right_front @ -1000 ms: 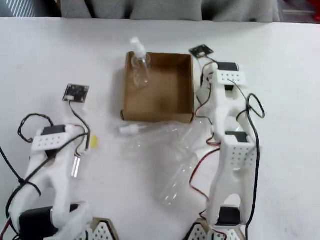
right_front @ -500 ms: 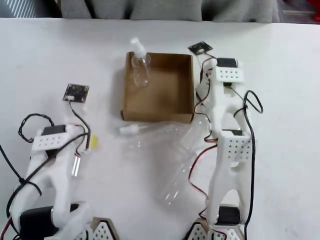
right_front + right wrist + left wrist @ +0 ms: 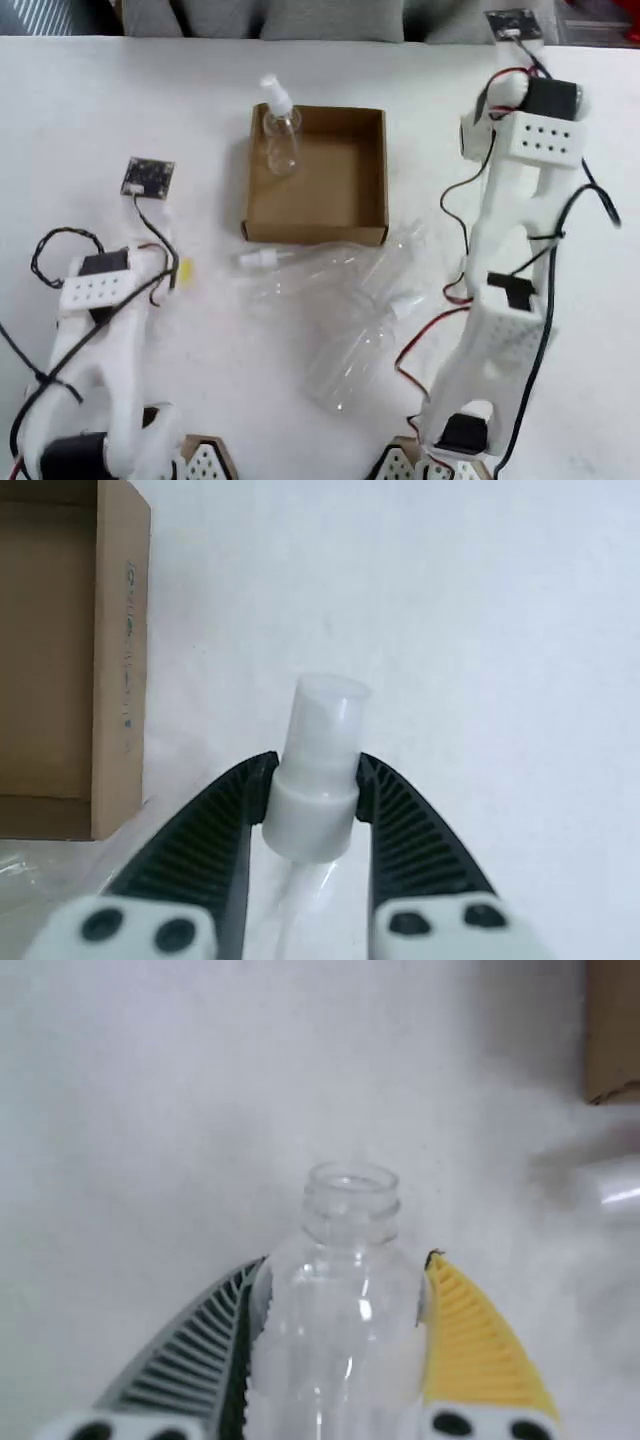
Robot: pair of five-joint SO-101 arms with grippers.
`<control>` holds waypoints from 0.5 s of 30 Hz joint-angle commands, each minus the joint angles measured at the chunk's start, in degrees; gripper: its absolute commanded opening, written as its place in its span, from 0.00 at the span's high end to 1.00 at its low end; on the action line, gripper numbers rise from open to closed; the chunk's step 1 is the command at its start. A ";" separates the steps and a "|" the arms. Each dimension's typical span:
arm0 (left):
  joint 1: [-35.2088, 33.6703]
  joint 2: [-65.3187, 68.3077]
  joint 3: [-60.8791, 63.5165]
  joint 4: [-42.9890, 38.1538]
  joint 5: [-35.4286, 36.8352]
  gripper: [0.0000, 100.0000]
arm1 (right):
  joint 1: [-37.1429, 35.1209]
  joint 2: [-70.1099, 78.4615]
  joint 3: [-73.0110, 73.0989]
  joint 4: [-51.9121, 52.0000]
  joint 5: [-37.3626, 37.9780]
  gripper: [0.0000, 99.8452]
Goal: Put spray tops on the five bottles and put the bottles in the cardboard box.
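My left gripper (image 3: 340, 1290) is shut on a clear bottle (image 3: 345, 1300) with an uncapped neck, held between a grey finger and a yellow one. In the high view that gripper (image 3: 172, 275) sits at the table's left, apart from the cardboard box (image 3: 315, 232). My right gripper (image 3: 315, 775) is shut on a white spray top (image 3: 318, 770), to the right of the box (image 3: 120, 660). The right arm (image 3: 530, 140) stands raised at the far right. One capped bottle (image 3: 280, 135) leans in the box's back left corner.
Several clear bottles (image 3: 350, 340) lie in a heap in front of the box, one with a white spray top (image 3: 258, 260). Another white top (image 3: 615, 1185) lies near the box corner (image 3: 612, 1030). Cables hang along both arms.
The right arm has risen and swung from beside the box toward the far right. The left arm has shifted slightly left.
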 commanded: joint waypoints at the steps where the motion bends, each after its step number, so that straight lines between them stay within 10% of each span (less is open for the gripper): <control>1: 2.86 -14.64 -0.62 -1.49 5.63 0.98 | 0.84 -15.96 8.79 1.80 -4.57 0.98; 15: 22.99 -58.15 18.20 -21.10 17.49 0.98 | 0.66 -52.35 18.64 -5.23 -8.26 0.98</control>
